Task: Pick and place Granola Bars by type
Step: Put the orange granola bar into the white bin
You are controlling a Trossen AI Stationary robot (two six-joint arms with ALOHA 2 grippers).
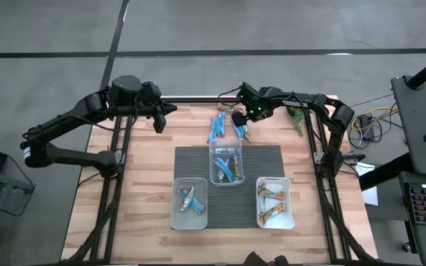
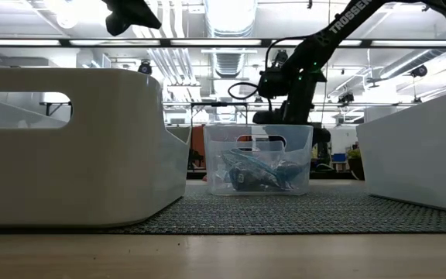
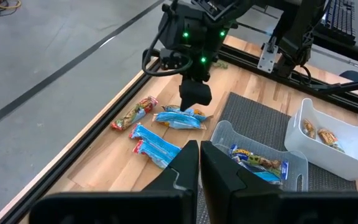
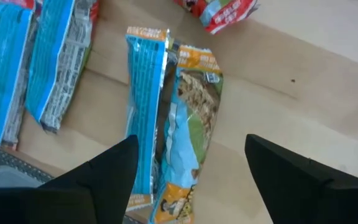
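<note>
Shiny blue-and-orange wrapped granola bar (image 4: 188,124) lies flat on the wooden bench (image 1: 146,159), upper centre of the high view, touching a blue bar (image 4: 145,106). Right pincer (image 4: 191,171) spread wide, straddling both: shift to clamp 1 only. Left pincer (image 3: 199,171) clenched, empty, parked upper left.

1. You had three tubs on one dark mat (image 1: 271,158): one clear tub (image 1: 224,164) toward the tabletop's far edge and two white tubs (image 1: 188,203) toward its near edge.
2. You had five loose granola bars (image 3: 157,146) on the bare wood by the far edge: four mostly blue and one red-and-tan.
3. Each tub held more bars, but those in the clear one were too bunched for you to count.
4. You had two arms (image 1: 72,118), one over each far corner.
</note>
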